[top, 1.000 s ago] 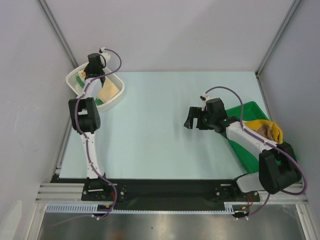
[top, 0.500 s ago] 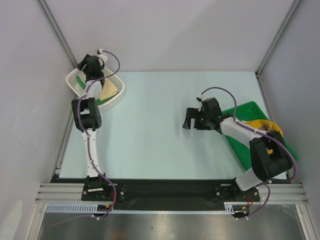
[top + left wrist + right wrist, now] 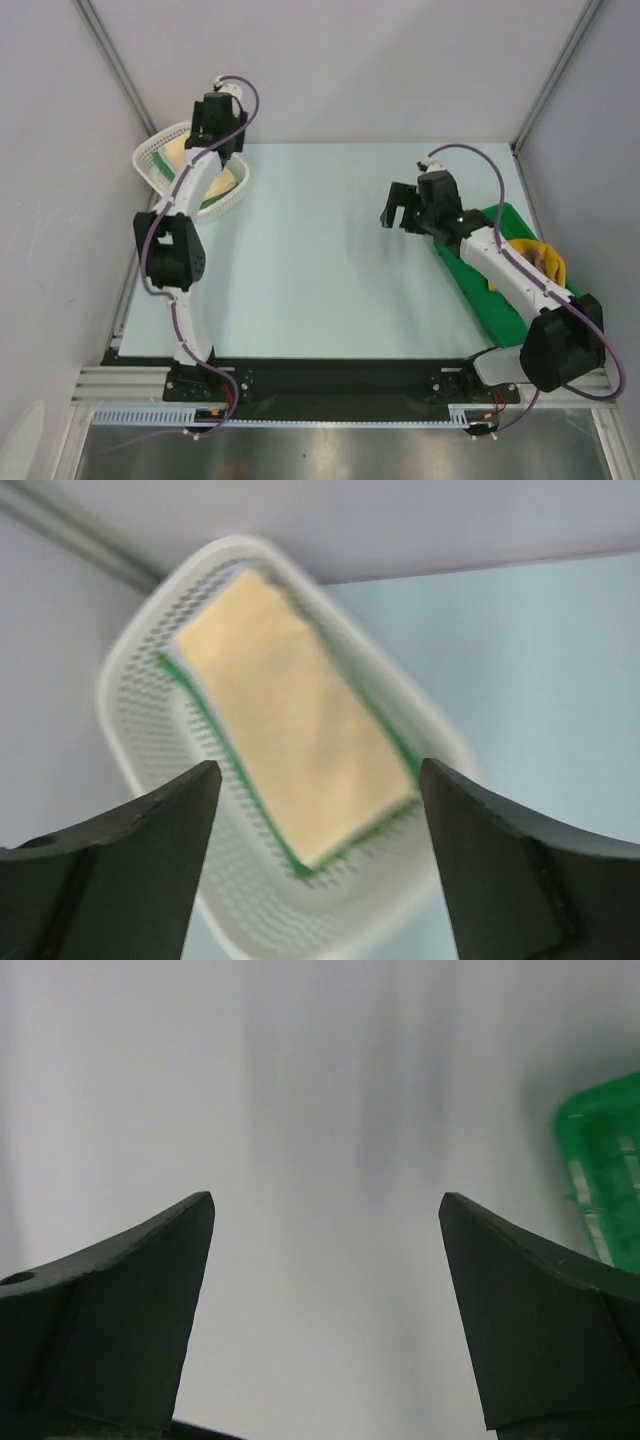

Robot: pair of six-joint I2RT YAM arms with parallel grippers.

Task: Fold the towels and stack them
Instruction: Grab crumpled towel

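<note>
Top view: white basket sits at the far left corner of the worktop, left arm reaching over it. Green bin is well apart from the basket, across the worktop, with a crumpled yellow towel in it. Right fingers hang over bare worktop between basket and bin, close to the bin. Left wrist view: left fingers are spread wide, holding nothing, above the basket. Inside it a folded yellow towel lies flat on a green towel, of which only the edges show. Right wrist view: right fingers are also spread and empty, with blurred worktop below and a bin corner at the frame edge. Status, my read: two towels look folded and stacked in the basket. At least the crumpled one in the bin is left to pull out, fold and add on top. Can't tell if more sit under it.
</note>
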